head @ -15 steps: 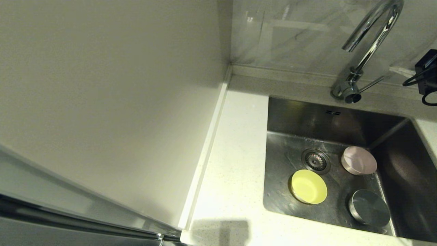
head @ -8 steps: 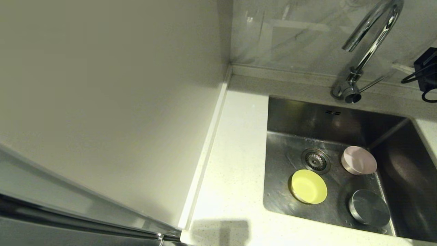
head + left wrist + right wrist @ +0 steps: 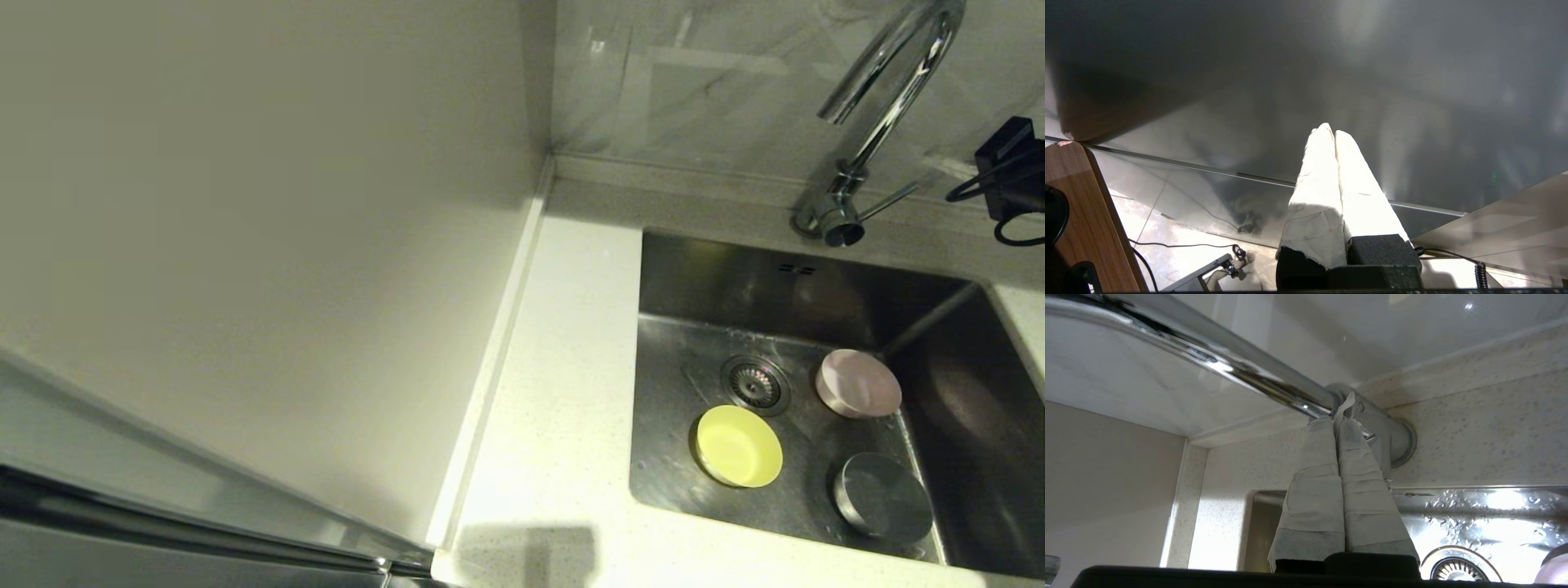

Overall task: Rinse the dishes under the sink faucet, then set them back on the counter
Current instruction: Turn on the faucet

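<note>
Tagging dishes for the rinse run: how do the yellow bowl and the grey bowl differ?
The yellow bowl sits beside the drain, on its near side; the grey bowl lies farther right, near the front wall. The yellow bowl stands out brightly; the grey bowl nearly blends into the steel. Both are small, round and in the sink.

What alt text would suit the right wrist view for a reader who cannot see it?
The right end effector, shut, points at the base of the chrome sink faucet on the speckled white counter. At the lower right lie the wet steel sink and its drain.
</note>
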`<state>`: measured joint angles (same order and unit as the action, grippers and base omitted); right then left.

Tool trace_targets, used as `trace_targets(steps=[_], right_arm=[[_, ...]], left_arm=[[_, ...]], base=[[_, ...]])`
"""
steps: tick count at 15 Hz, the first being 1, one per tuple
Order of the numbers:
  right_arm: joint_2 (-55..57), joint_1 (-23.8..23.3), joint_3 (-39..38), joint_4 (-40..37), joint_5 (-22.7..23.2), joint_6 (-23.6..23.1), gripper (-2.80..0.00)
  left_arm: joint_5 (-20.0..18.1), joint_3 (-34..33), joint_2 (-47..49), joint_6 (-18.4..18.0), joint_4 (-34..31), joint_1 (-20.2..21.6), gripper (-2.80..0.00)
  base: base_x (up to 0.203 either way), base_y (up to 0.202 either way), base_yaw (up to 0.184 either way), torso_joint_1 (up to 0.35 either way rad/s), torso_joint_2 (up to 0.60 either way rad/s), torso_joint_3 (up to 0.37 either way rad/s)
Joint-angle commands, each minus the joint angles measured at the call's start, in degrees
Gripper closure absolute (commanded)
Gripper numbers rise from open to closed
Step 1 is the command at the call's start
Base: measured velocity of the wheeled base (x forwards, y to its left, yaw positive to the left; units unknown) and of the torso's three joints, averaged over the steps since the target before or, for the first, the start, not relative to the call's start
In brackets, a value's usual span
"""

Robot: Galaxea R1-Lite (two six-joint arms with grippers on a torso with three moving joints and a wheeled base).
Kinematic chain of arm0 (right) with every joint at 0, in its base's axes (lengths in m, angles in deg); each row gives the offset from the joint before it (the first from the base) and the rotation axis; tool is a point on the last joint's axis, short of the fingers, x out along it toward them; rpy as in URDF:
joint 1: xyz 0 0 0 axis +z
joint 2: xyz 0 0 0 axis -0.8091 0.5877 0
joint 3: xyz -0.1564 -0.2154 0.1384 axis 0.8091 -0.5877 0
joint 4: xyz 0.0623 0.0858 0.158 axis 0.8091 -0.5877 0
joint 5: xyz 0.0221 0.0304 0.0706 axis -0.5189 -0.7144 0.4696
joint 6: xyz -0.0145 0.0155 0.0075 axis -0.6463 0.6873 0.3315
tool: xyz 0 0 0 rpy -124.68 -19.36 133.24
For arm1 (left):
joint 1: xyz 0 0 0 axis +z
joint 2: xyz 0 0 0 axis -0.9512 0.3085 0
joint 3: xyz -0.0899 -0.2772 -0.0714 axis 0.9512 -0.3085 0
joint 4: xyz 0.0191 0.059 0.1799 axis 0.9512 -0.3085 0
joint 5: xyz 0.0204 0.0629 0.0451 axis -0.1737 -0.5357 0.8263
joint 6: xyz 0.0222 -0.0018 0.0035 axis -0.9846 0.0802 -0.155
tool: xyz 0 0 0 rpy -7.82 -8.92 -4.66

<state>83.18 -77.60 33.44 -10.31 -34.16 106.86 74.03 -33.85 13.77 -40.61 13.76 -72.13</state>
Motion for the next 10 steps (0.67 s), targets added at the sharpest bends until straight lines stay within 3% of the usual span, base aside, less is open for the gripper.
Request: trace_targets(steps=[1, 10], right_arm=[[0.19, 0.12, -0.34, 0.0, 0.31, -0.12, 0.0], [0.1, 0.12, -0.08, -5.02, 2.16, -2.87, 0.0]], left_arm=[[0.0, -0.18, 0.0, 0.0, 0.02, 0.01, 0.0], [0.0, -0.18, 0.0, 0.0, 0.02, 0.01, 0.0]], base=[[0.0, 0.0, 0.0, 0.0, 0.0, 0.0], [0.0, 0.0, 0.0, 0.0, 0.0, 0.0]])
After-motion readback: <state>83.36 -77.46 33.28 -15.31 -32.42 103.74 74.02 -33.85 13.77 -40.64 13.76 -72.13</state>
